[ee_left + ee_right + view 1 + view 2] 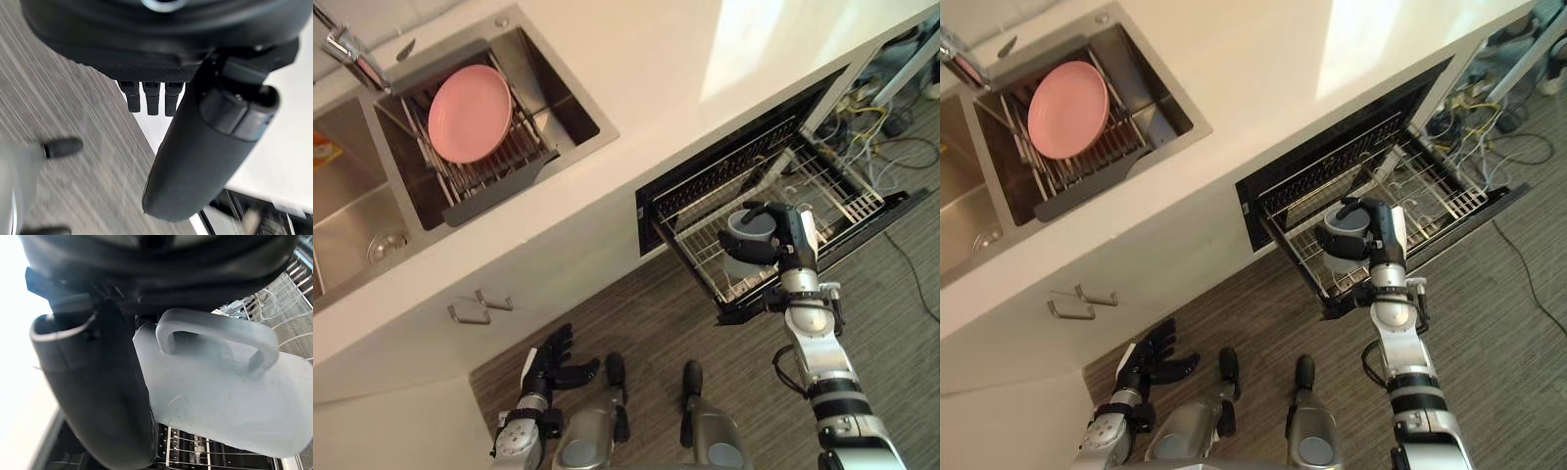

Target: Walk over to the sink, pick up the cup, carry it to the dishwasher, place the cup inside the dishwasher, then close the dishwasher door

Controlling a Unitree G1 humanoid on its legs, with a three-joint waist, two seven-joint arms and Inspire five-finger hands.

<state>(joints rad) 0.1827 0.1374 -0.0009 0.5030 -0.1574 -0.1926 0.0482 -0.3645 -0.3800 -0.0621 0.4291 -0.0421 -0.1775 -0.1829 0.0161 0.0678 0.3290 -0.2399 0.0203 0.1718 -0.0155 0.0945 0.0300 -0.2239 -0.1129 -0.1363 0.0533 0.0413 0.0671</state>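
The right hand (795,240) has its fingers curled round the grey cup (220,401), holding it over the near end of the pulled-out dishwasher rack (837,196). If let go tilted, the cup could topple on the wires or hang over the rack's front edge. The left hand (553,360) hangs open, well apart from the rack.

right hand (1387,235) gripping cup (1338,245), at dishwasher rack (1435,201)
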